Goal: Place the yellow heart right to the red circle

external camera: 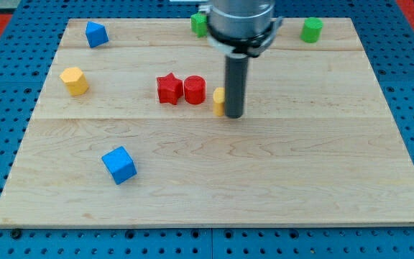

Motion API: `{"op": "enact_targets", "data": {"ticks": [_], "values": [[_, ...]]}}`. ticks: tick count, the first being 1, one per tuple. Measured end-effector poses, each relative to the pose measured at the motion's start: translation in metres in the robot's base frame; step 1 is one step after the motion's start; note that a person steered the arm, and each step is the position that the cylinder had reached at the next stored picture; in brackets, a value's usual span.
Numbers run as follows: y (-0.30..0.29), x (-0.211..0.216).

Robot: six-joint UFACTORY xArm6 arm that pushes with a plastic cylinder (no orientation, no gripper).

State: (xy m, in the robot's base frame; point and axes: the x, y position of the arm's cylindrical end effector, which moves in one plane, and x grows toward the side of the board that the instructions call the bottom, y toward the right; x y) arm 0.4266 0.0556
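Note:
The red circle [195, 89] stands near the middle of the wooden board [214, 187], touching the red star [169, 89] on its left. The yellow heart [219, 101] lies just to the right of the red circle with a small gap, and is mostly hidden behind my rod. My tip [234, 115] rests on the board against the heart's right side.
A yellow hexagon block [74, 80] sits at the left. A blue block [95, 34] is at the top left, a blue cube [119, 165] at the lower left. Green blocks stand at the top middle [199, 24] and top right [311, 30].

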Motion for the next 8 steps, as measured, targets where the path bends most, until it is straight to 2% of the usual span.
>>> {"op": "enact_targets", "data": {"ticks": [1, 2, 3, 4, 5, 6, 7, 8], "values": [[-0.016, 0.043], [-0.072, 0.012], [-0.020, -0.017], [0.086, -0.011], [0.075, -0.006], [0.084, 0.037], [0.089, 0.030], [0.065, -0.039]]}}
